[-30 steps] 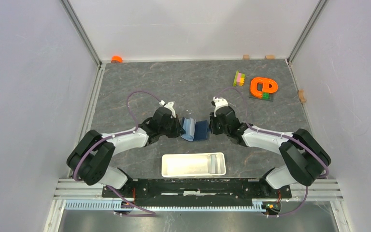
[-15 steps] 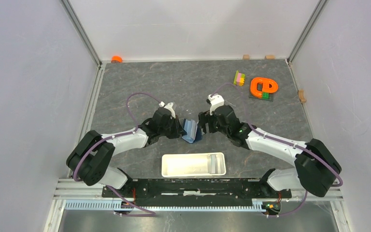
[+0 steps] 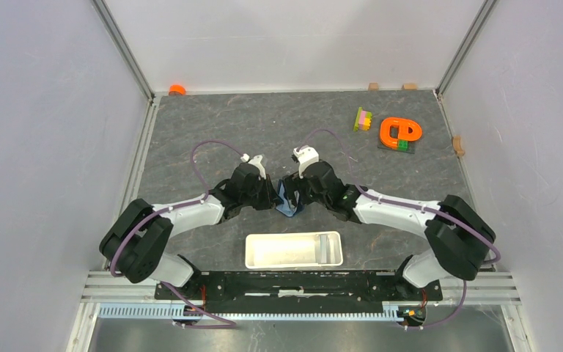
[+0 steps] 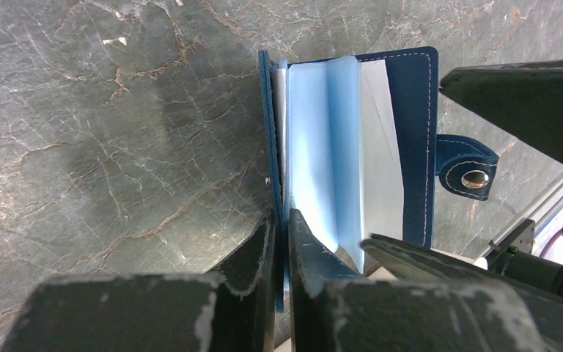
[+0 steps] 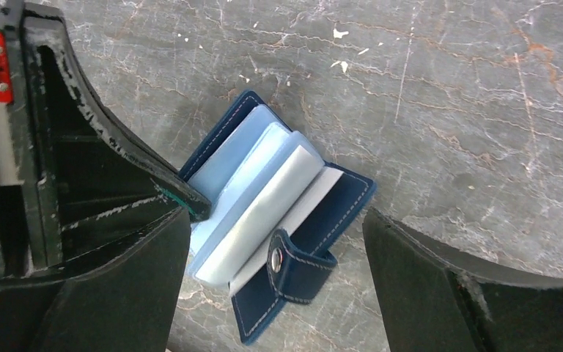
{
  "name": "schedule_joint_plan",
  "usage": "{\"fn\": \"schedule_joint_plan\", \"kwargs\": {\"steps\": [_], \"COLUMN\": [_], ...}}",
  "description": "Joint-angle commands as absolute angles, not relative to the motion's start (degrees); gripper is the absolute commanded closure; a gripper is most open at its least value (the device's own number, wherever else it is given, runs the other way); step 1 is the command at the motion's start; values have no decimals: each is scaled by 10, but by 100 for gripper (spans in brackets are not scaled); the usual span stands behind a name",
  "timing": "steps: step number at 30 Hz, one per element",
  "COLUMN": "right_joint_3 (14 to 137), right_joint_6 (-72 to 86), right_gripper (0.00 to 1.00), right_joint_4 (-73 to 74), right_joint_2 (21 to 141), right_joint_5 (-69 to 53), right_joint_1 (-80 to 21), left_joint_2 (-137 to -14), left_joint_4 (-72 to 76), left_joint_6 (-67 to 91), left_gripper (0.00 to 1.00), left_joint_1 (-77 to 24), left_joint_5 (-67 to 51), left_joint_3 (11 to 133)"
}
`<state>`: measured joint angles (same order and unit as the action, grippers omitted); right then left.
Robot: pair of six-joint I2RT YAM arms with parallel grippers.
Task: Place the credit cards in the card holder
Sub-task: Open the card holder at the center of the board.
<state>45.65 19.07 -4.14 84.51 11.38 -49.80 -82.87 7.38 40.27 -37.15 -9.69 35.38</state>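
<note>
The navy card holder (image 3: 288,206) stands half open on the table between both grippers, its light blue sleeves (image 4: 322,132) fanned out and its snap tab (image 5: 297,268) hanging loose. My left gripper (image 4: 280,224) is shut on the holder's left cover (image 4: 267,132). My right gripper (image 5: 277,220) is open, its fingers (image 5: 440,271) standing either side of the holder's tab end without touching it. A whitish sheet (image 4: 377,147) lies against the right cover. A grey credit card (image 3: 328,246) lies at the right end of the white tray (image 3: 278,260).
The white tray sits near the arm bases, just in front of the holder. An orange ring toy (image 3: 399,132) and a coloured block stack (image 3: 363,119) stand at the back right. An orange cap (image 3: 177,89) lies in the back left corner.
My right gripper has let go of the holder's right cover, opened wide and moved left over the holder. The right cover has swung up, so the holder is more folded. My left gripper keeps its grip.
</note>
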Motion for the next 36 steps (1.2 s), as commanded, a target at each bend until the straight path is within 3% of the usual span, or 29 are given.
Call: {"fn": "schedule_joint_plan", "kwargs": {"steps": [1,13,16,23,36], "right_joint_3": [491,482,468,426,441], "right_joint_6": [181,202,205,200,192], "right_gripper": [9,8,8,7,10], "right_joint_4": [-46,13,31,55,76], "right_joint_2": [888,935,921,867,767], "right_joint_5": [124,212,238,268,200], "right_joint_1": [-500,-498,-496,-464,-418], "left_joint_2": [-809,-799,-800,-803,-798], "left_joint_4": [91,94,87,67,155], "left_joint_6": [409,410,413,442,526], "left_gripper": [98,92,98,98,98], "left_joint_1": [-374,-374,-374,-368,-367], "left_joint_5": [-107,-96,-83,-30,-27], "left_joint_3": [355,338,336,324,284]}}
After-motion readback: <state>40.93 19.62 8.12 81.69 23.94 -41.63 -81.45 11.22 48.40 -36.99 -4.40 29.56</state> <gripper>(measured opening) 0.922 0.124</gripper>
